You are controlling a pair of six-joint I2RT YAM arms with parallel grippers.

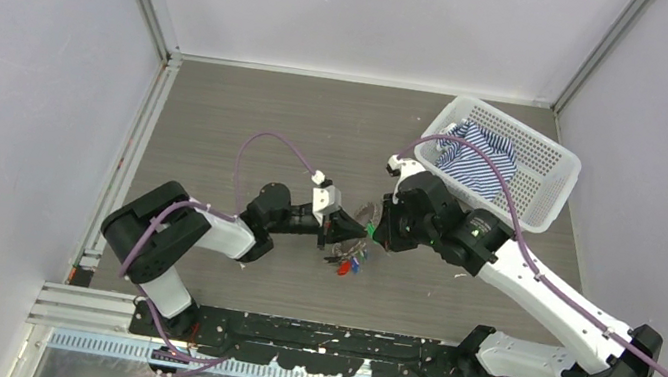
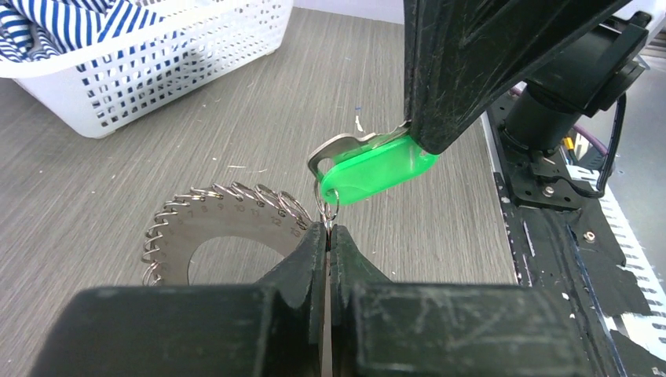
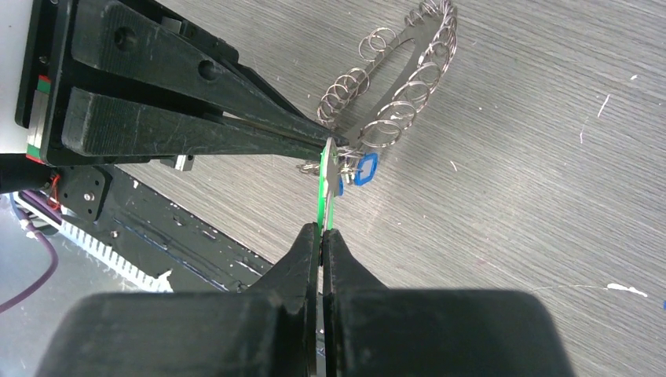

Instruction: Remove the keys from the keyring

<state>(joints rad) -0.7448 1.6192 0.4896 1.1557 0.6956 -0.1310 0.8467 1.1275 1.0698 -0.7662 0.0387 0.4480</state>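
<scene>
The keyring (image 2: 181,236) is a flat grey disc with wire loops coiled round its rim; it is held off the table between the arms and shows again as keyring (image 3: 408,86). A green-tagged key (image 2: 377,169) hangs from a small wire loop (image 2: 330,206). My left gripper (image 2: 328,228) is shut on that loop. My right gripper (image 3: 321,229) is shut on the green key (image 3: 324,188), seen edge-on. A blue key (image 3: 366,169) dangles by the disc. Red and blue keys (image 1: 348,265) hang below both grippers in the top view.
A white perforated basket (image 1: 553,188) with a striped blue-and-white cloth (image 1: 477,156) stands at the back right, close behind the right arm. The black base rail (image 1: 316,343) runs along the near edge.
</scene>
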